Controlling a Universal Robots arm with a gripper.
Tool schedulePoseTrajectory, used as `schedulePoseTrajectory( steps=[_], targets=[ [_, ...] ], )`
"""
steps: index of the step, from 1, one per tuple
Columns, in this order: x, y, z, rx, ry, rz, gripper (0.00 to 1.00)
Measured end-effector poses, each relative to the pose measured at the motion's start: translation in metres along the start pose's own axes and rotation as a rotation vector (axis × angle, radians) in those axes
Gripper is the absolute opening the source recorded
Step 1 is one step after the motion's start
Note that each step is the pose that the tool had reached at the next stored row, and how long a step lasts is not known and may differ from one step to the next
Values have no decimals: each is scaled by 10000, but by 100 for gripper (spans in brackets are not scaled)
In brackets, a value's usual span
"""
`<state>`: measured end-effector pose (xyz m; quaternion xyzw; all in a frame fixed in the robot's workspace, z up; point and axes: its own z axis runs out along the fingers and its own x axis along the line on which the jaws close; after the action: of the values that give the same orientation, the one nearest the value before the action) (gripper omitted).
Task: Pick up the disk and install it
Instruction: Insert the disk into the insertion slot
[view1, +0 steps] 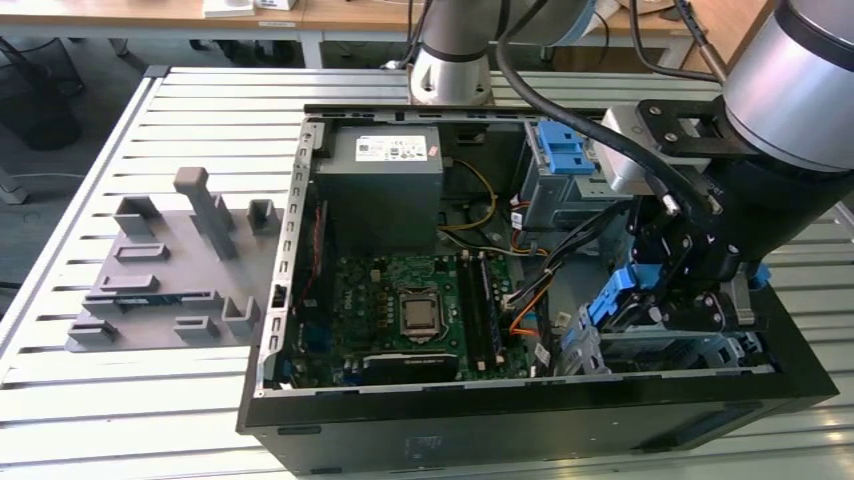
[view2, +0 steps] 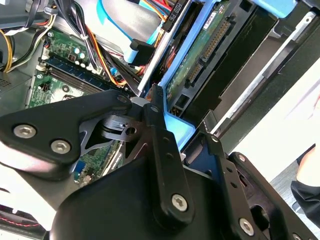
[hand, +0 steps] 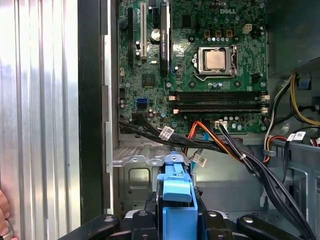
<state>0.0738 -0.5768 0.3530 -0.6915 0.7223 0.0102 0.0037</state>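
Claw is noted in the exterior view, clamped on the disk, which is held on edge above the bay at the case corner toward that view's right. In the second wrist view, fingers are pressed against the blue bracket. In the first wrist view, cables are seen close ahead. The disk is best kept square to the bay and clear of the cables.

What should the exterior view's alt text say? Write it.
A robot gripper holds the blue-framed disk inside an open computer case, at the exterior view's right. A grey rack sits on the slatted table at the exterior view's left.
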Motion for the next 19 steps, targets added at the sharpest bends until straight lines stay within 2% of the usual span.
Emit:
schedulePoseTrajectory(
  steps=[3, 4, 10, 19],
  targets=[
    [1, 0, 4, 1, -6, 0, 38],
    [0, 0, 3, 0, -5, 0, 44],
    [0, 0, 1, 0, -1, 0, 44],
    [-2, 0, -65, 0, 0, 0, 44]
  ],
)
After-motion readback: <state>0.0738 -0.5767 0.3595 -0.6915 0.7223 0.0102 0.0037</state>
